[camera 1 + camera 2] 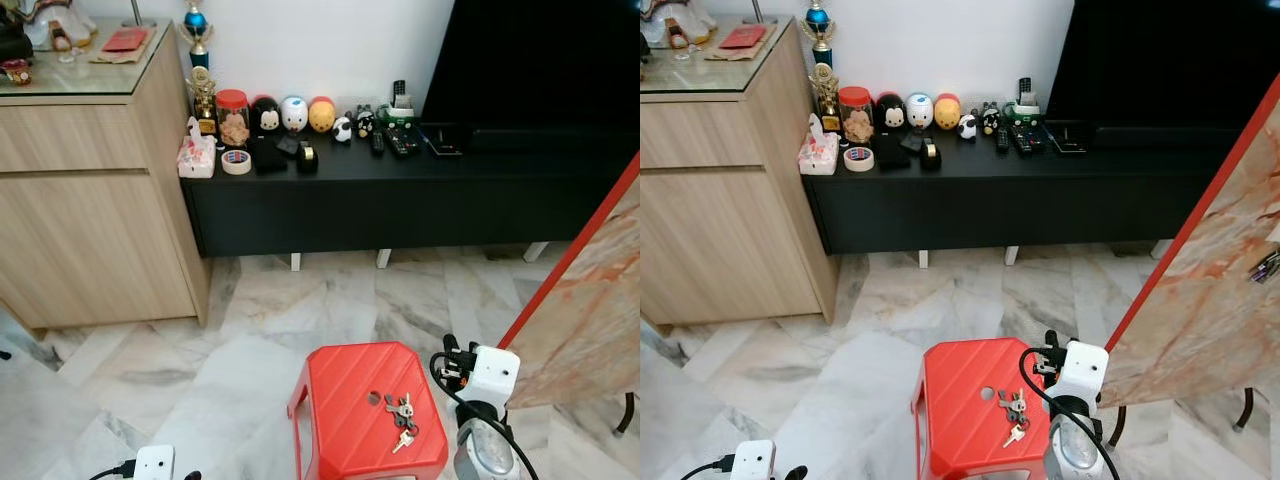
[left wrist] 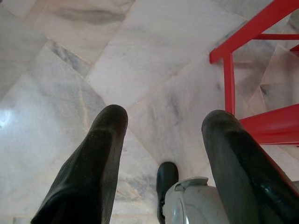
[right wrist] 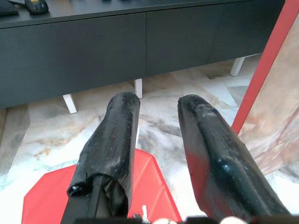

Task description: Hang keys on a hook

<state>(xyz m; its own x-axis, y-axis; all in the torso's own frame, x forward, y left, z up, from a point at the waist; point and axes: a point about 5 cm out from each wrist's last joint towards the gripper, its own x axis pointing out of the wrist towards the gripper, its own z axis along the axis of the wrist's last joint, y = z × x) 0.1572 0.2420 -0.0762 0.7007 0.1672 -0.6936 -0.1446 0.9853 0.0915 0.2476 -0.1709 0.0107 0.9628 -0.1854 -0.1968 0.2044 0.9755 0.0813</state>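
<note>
The keys [image 1: 401, 417] lie unpicked on the near red stool [image 1: 340, 380], so the reach is the step in hand: the right gripper [image 3: 156, 140], released and empty just beside them, must drop and close, while the left gripper [image 2: 163, 140] hangs open.

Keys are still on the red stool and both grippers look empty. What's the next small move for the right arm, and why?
Probably lower the right gripper toward the keys on the red stool. Its jaws are open and empty, and the head views show the right arm right beside the stool, nearest the keys. The left gripper hangs open over the floor on the stool's left side.
</note>
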